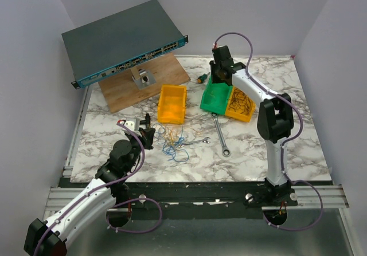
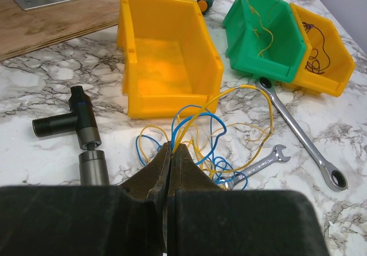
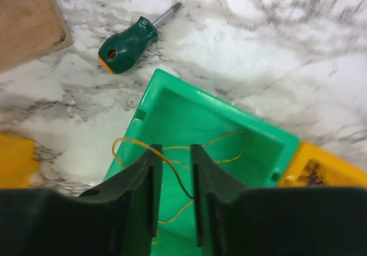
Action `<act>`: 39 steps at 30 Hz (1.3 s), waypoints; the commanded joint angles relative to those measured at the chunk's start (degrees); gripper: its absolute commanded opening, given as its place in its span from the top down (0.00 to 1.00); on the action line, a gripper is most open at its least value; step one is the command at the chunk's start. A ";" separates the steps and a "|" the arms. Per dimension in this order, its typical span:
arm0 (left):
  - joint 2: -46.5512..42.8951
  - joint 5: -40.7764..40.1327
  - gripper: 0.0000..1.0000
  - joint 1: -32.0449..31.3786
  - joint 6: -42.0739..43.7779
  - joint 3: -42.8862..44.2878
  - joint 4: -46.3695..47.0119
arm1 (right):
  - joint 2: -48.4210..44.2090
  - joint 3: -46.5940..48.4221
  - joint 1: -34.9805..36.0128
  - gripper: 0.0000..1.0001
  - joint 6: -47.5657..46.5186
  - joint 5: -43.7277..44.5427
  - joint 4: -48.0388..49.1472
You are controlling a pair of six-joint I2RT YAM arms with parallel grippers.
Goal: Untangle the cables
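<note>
In the left gripper (image 2: 171,153), the cables (image 2: 207,146)

Left hand (image 2: 170,148) held low, fingers pressed together; right arm (image 1: 269,124) reaching far forward, right hand (image 3: 176,148) pointing down, fingers parted

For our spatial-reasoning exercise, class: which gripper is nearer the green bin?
Right. The right gripper hangs directly over the green bin; the left gripper pinches the cables, well short of the bin.
</note>
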 commanded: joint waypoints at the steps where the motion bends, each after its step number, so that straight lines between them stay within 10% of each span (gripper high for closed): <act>1: 0.28 1.22 1.00 0.35 0.63 -0.33 1.44 | -0.67 -3.10 0.00 0.85 0.87 1.75 0.76; 3: 0.28 1.17 1.00 0.36 0.63 -0.34 1.51 | -2.85 -7.19 0.00 0.99 2.10 1.66 3.18; 23: 0.22 1.44 1.00 0.40 0.72 -0.16 1.11 | 10.30 -2.19 -0.04 0.99 4.46 0.74 -3.42; 39: 0.46 1.77 1.00 0.35 0.72 -0.06 1.17 | -7.85 -5.84 -0.02 0.47 3.07 3.95 -5.99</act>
